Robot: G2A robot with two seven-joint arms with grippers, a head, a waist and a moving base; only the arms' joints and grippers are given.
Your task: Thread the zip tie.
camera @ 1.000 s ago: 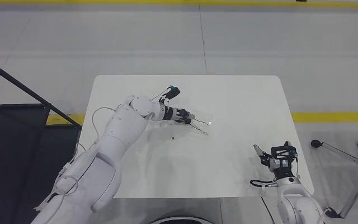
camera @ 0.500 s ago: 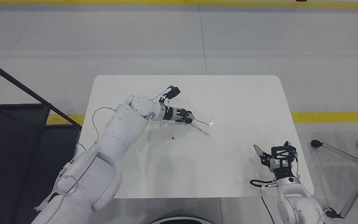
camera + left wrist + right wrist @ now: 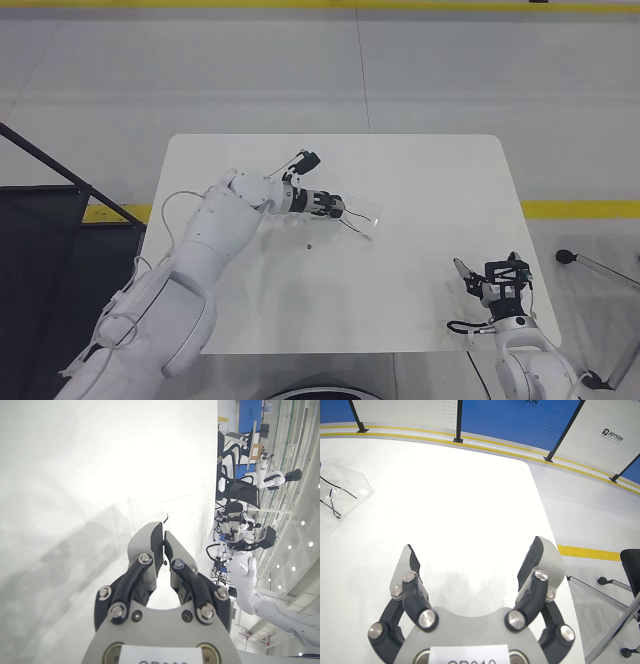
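Thin black zip ties lie at a clear plastic stand [image 3: 368, 217] near the table's middle. My left gripper [image 3: 342, 209] is beside the stand, shut on one zip tie's end. In the left wrist view the black strip [image 3: 165, 519] pokes out past the closed left gripper [image 3: 163, 533]. The right wrist view shows the stand [image 3: 357, 483] far off, with black zip ties at it. My right gripper [image 3: 493, 275] hovers open near the table's front right corner, its pads [image 3: 528, 560] holding nothing.
The white table [image 3: 420, 290] has a small dark speck [image 3: 310, 243] near the stand. The table's right edge [image 3: 545, 510] runs close to my right gripper. A chair base [image 3: 615, 590] stands on the floor beyond that edge.
The left gripper has closed on one zip tie's end. The right arm has not moved.
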